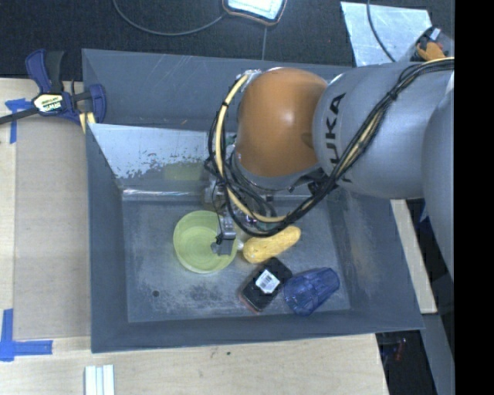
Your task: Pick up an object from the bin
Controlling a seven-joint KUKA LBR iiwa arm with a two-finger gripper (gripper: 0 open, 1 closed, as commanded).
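**Jaws down at the green bowl's rim**

On my feed the arm comes in from the right and bends down into the bin. Its orange cover and looped cables hide most of the wrist. The jaws sit low at the right rim of a pale green bowl, which stands upright on the bin floor, left of centre. I cannot tell whether the jaws are open or closed, or whether the rim is between them.

Just right of the jaws lies a yellow corn cob, close beside the bowl; I cannot make out whether the two touch. In front of the corn cob, a small black box with a white label lies against a crumpled blue wrap on its right. Both are near the front wall.

The bin floor is dull grey metal, scuffed and dusted with dark specks, most of them in front of the bowl. The walls slope outward. The back wall carries a band of scratches and chipped marks along its lower part. Behind the bin I see a dark tabletop.
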